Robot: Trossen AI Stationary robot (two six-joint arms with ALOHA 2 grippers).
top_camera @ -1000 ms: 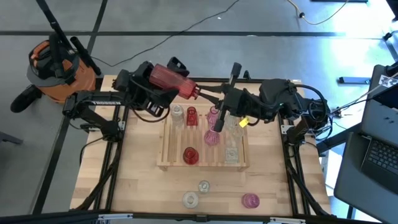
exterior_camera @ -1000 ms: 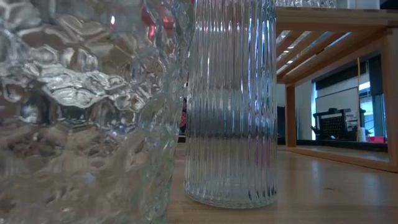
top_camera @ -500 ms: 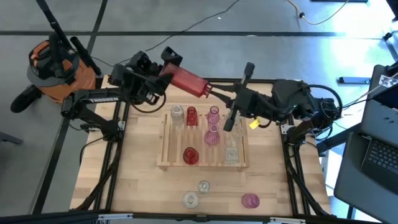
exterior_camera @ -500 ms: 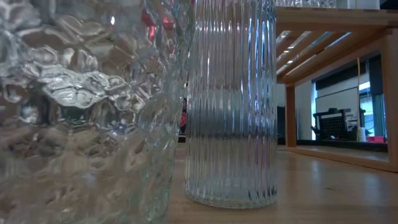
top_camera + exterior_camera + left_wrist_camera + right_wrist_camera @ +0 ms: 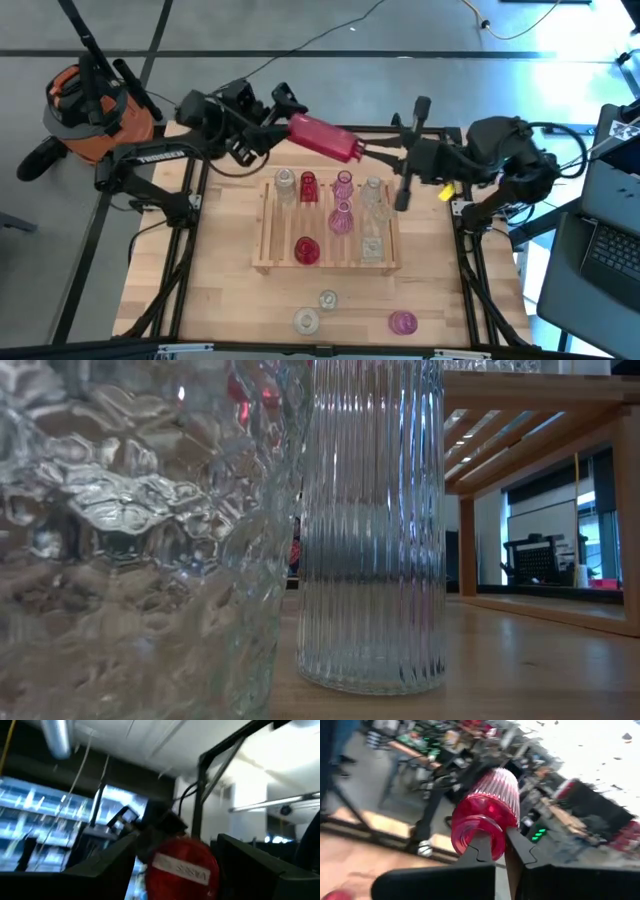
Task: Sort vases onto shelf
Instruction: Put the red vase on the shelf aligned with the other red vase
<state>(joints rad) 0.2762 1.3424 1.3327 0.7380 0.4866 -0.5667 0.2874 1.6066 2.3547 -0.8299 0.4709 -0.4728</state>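
Observation:
A red ribbed vase (image 5: 325, 138) hangs roughly level above the shelf's far edge, held by my right gripper alone. My left gripper (image 5: 286, 121) is part open at its wide end; my right gripper (image 5: 372, 152) is shut at its narrow end. The shelf (image 5: 267, 232), a rack of pale slats, carries several vases standing on their bases, among them a clear one (image 5: 285, 182), a red one (image 5: 306, 250) and a pink one (image 5: 342, 218). Three more vases stand on the tabletop near the front edge, one of them pink (image 5: 402, 322). My left gripper is at the vase's wide base end (image 5: 182, 865) with its two fingers (image 5: 107, 870) open, one on either side; the labelled base faces the wrist. The fingers come from the table's left, along the vase, which is clear of the shelf. My right gripper meets the vase's narrow mouth end (image 5: 476, 834) with shut fingers (image 5: 487, 855), coming level from the table's right, along the vase. The rim sits at the fingertips; whether one finger is inside the mouth I cannot tell. The vase is clear of the shelf.
In the low view a hammered clear vase (image 5: 130, 540) and a ribbed clear vase (image 5: 370, 530) fill the foreground, with the shelf's wooden frame (image 5: 560, 420) behind. An orange vacuum (image 5: 90, 110) stands on the floor beyond the far left corner. Bare tabletop (image 5: 200, 280) lies left of the shelf.
My right gripper has moved toward the table's right edge, carrying the red vase with it. The vase has stayed roughly level and clear of the shelf. My left gripper has rolled somewhat about its own line.

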